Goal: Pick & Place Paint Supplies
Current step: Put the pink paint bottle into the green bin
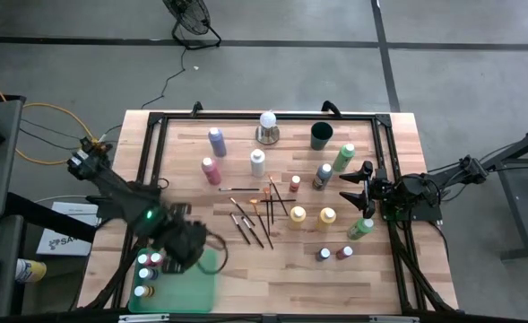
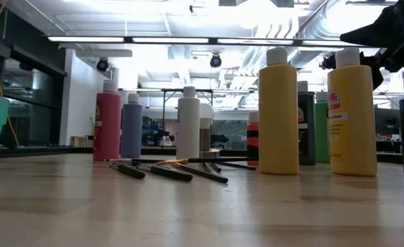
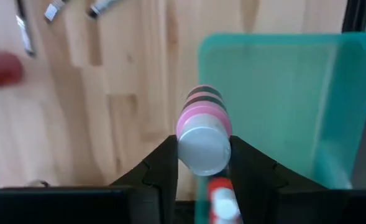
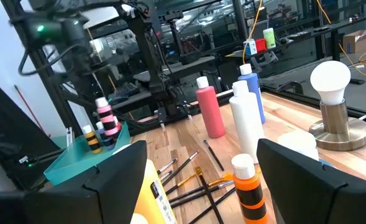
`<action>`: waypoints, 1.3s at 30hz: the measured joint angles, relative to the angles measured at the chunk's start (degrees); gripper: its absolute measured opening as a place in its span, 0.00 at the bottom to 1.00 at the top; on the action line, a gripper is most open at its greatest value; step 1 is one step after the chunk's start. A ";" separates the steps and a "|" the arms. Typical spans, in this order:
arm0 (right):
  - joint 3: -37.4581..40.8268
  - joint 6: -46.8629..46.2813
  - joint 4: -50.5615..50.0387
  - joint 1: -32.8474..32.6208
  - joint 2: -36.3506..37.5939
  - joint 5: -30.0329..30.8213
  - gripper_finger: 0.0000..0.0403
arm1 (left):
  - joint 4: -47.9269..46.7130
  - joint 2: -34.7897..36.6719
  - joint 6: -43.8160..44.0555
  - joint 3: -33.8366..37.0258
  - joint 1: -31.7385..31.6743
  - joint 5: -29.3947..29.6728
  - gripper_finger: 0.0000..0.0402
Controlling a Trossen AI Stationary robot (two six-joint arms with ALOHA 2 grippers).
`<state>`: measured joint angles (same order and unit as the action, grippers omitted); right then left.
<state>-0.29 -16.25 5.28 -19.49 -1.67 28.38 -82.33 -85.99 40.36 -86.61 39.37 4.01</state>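
Observation:
My left gripper [image 1: 192, 247] is shut on a small pink-and-black striped bottle [image 3: 201, 118] with a white cap, over the teal bin [image 1: 192, 289] at the table's near left. The bin holds several small bottles [image 1: 144, 267]. My right gripper [image 1: 355, 186] is open and empty above the table's right side, an orange-striped bottle [image 4: 248, 186] showing between its fingers. More paint bottles stand upright on the table: blue-purple [image 1: 217, 141], pink [image 1: 211, 170], white [image 1: 257, 161], green [image 1: 343, 157], two yellow [image 1: 297, 217]. Thin brushes [image 1: 255, 213] lie in the middle. My left gripper pinches the striped bottle between its two fingers [image 3: 164, 165], by the white cap [image 3: 202, 149]. The fingers come from above, pointing down. The bottle stands upright and hangs clear above the bin's edge, as the right wrist view [image 4: 106, 117] shows.
A white ball on a metal base [image 1: 267, 126] and a dark green cup [image 1: 322, 135] stand at the far edge. Another green bottle [image 1: 362, 227] and two small bottles [image 1: 333, 253] stand near right. A black frame [image 1: 151, 161] borders the table.

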 joint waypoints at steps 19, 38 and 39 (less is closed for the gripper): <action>0.00 0.02 0.00 -0.01 0.00 -0.02 0.74 | 0.50 -6.13 36.25 0.88 18.49 4.64 0.29; -0.01 0.02 0.00 -0.02 0.00 -0.02 0.74 | 6.70 -6.16 49.96 12.76 28.83 -0.23 0.29; 0.02 0.02 0.02 0.01 0.00 -0.02 0.74 | 7.78 -6.17 49.97 13.26 29.02 -0.23 0.29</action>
<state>-0.27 -16.23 5.30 -19.49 -1.67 28.36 -74.54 -92.16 90.32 -73.35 68.39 3.78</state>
